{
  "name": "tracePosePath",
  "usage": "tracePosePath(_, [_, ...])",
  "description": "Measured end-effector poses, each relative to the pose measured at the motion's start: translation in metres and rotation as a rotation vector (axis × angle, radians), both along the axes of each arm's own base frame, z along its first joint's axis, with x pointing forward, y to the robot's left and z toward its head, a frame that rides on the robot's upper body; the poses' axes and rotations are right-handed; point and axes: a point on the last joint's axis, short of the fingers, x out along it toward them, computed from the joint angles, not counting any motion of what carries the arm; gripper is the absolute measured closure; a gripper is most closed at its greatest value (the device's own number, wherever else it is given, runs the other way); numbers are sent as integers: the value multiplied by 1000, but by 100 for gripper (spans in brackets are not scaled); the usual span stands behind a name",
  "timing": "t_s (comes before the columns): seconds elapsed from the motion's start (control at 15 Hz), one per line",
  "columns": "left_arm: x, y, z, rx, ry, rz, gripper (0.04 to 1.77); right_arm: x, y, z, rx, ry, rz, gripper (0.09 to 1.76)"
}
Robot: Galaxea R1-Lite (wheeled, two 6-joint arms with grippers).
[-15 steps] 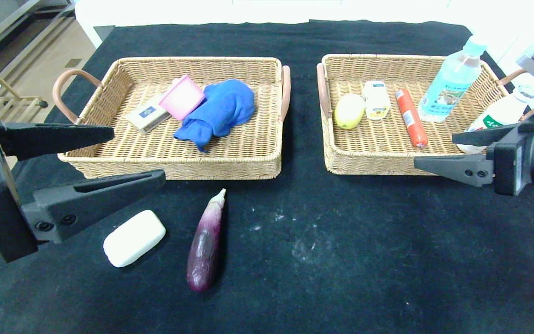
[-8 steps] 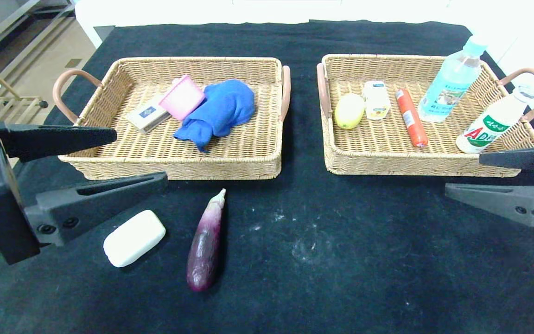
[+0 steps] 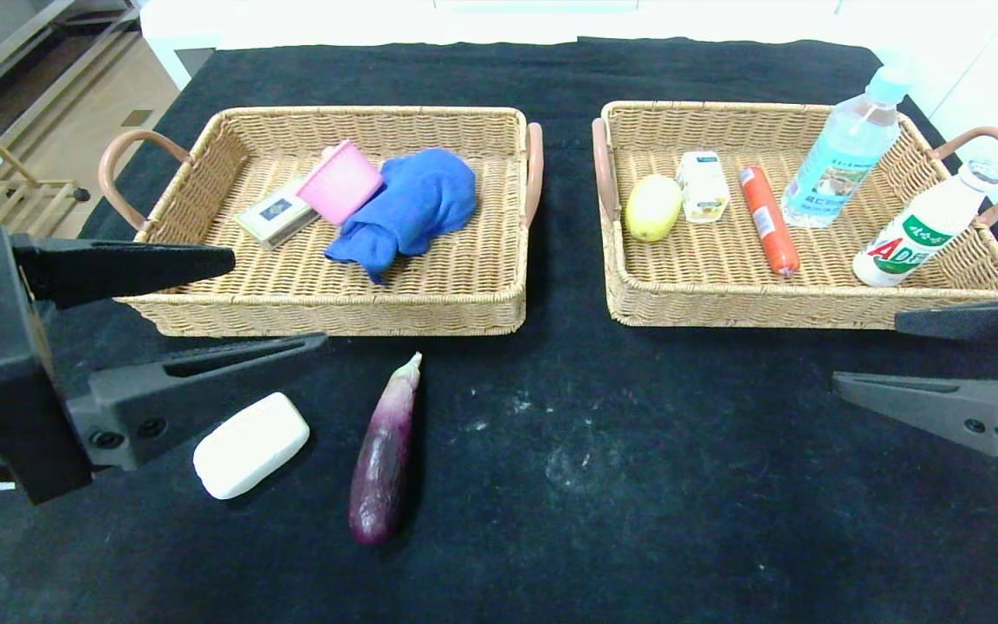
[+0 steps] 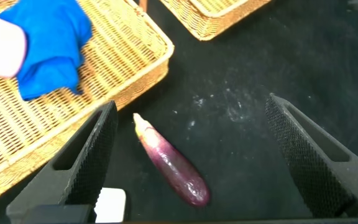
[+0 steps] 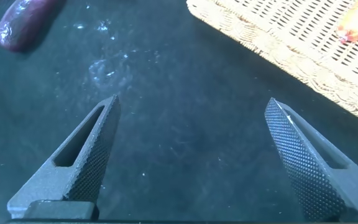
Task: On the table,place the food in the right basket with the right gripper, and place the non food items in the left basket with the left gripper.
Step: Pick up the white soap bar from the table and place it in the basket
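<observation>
On the black table (image 3: 638, 485), the white soap-like bar (image 3: 250, 445) and the purple aubergine (image 3: 385, 451) lie in front of the left basket (image 3: 334, 316). My left gripper (image 3: 278, 299) hovers open just above and left of the bar, with nothing between its fingers. The left wrist view shows the aubergine (image 4: 171, 169) between the spread fingers and the bar (image 4: 110, 204) beside one. The right basket (image 3: 793, 312) holds a yellow fruit (image 3: 652, 206), white carton (image 3: 703, 186), sausage (image 3: 768, 219) and white drink bottle (image 3: 919, 230). My right gripper (image 3: 865, 351) stands open and empty before its near right corner.
A blue cloth (image 3: 408, 208), a pink cup (image 3: 340, 182) and a small box (image 3: 274, 212) lie in the left basket. A clear water bottle (image 3: 845, 152) stands in the right basket. The floor drops off past the table's left edge.
My right gripper has drawn back from over the right basket toward the near right edge, uncovering the white drink bottle. The left gripper has edged slightly right.
</observation>
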Motion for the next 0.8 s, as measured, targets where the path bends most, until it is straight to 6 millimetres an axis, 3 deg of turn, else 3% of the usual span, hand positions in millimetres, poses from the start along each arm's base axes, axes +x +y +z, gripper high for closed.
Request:
tracePosePath(0.33, [5,-3,2,20,22,30,9,0,0,-1,-2,3,1,15])
tracePosePath(0.8, [9,-3,5,150,199,108,9,1,-1,0,-5,-6,-6,14])
